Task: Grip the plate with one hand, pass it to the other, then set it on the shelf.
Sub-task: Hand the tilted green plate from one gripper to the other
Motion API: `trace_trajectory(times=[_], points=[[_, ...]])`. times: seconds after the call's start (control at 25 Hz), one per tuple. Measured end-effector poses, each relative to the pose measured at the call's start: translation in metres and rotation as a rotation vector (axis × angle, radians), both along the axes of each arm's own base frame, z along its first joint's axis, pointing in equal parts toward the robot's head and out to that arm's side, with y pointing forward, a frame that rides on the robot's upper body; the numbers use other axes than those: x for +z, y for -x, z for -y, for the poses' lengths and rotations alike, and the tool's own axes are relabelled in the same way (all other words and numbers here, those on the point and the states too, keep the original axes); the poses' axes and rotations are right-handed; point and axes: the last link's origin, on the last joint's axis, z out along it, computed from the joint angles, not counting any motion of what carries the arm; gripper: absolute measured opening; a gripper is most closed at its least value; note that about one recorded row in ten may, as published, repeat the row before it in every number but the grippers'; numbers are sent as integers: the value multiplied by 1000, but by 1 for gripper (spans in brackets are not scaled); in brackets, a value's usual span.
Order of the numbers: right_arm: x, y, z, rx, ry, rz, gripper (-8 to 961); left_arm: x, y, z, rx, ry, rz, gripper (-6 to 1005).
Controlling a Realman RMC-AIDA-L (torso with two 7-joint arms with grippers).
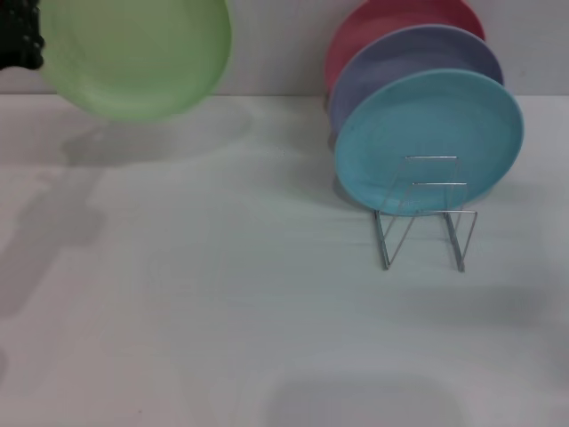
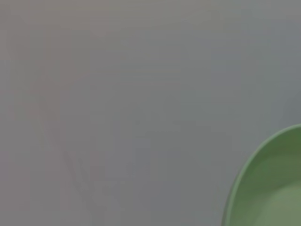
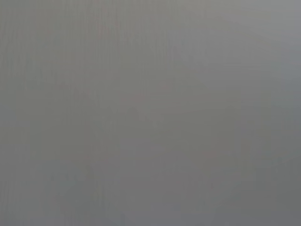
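The light green plate hangs in the air at the far left of the head view and casts a shadow on the white table. My left gripper shows as a dark shape at the plate's left edge and holds it there. The plate's rim also shows in the left wrist view. The shelf, a low silver wire rack, stands on the table at the right, with its front loops free. My right gripper is out of view; the right wrist view shows only a plain grey surface.
A turquoise-blue plate stands upright in the rack, with a lavender plate and a pink plate behind it. A pale wall runs along the back of the table.
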Motion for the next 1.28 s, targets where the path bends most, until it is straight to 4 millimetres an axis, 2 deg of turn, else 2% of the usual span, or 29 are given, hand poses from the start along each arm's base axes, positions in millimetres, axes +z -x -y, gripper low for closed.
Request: trace_trajectory(times=[0.08,0.24,0.48,0.68,0.96,1.12,1.28], points=[[0,0,0,0,0,0,728,9,1,2,23,9,145,32],[0,0,0,1,-1,0,729,13,1,5,26,46,277,32],[0,0,0,2,0,0,727,0,1,13,11,172,387,33],[-1,1,0,3,1,0,728,-7,-5,17,22,294,346,33],[-2,1,0,4,5,8,729,-6,-16,24,58,400,259,33],[-3,4,-2,2,9,40,729,-7,-19,32,105,350,90,33],[-5,6,-3,6,14,55,729,-1,-20,34,132,278,26,33]])
